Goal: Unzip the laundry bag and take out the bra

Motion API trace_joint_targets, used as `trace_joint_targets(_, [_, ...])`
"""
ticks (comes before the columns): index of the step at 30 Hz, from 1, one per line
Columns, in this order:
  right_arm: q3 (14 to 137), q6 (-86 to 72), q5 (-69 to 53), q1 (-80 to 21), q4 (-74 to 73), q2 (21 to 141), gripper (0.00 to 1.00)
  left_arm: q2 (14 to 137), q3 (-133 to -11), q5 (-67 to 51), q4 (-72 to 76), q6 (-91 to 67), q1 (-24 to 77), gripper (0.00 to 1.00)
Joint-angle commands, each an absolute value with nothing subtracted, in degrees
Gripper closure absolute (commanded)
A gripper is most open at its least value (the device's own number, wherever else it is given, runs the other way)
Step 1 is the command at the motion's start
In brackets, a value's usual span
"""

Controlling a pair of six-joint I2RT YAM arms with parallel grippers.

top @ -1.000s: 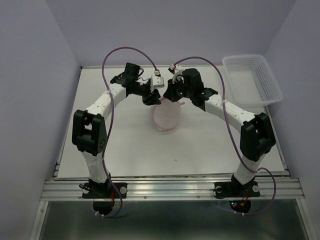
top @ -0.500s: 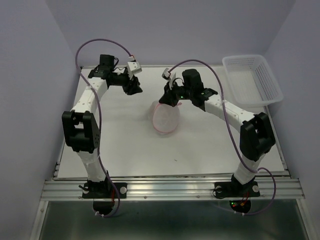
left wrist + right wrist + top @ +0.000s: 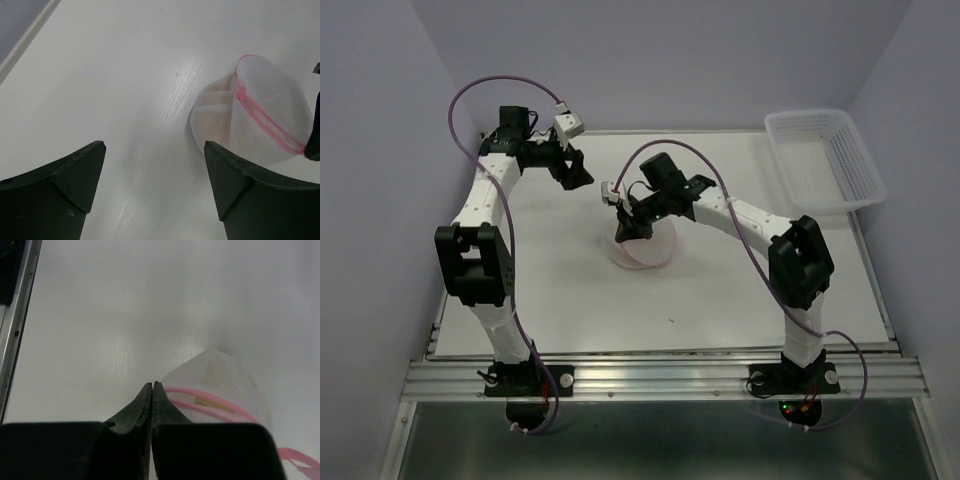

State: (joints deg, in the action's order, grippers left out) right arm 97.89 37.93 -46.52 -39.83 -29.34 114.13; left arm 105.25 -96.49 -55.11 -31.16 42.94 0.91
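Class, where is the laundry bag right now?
In the top view, the laundry bag lies near the middle of the table, at the right claw, well left of the basket.

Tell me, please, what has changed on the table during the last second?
The left gripper moved away from the laundry bag, back toward the far left, and its fingers are open. The right gripper, fingers shut at the pink zipper, moved left, and the bag shifted left with it. The white basket stayed at the far right.

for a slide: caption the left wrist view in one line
Open left gripper hovers above the table, facing the mesh laundry bag with its pink zipper and the pale bra inside.
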Motion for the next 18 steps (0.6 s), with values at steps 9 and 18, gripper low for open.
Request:
trace_joint_targets(9, [80.16,31.91,-42.36,-39.38,-26.98,101.34,0.99,106.35,-98.97,-58.01,-34.46,43.07,6.50,0.01])
trace_joint_targets(18, [79.63,30.68,-38.59,-39.38,-25.06,100.02,0.99,106.52,-97.03,-55.90,-30.41,37.16,14.14,0.01])
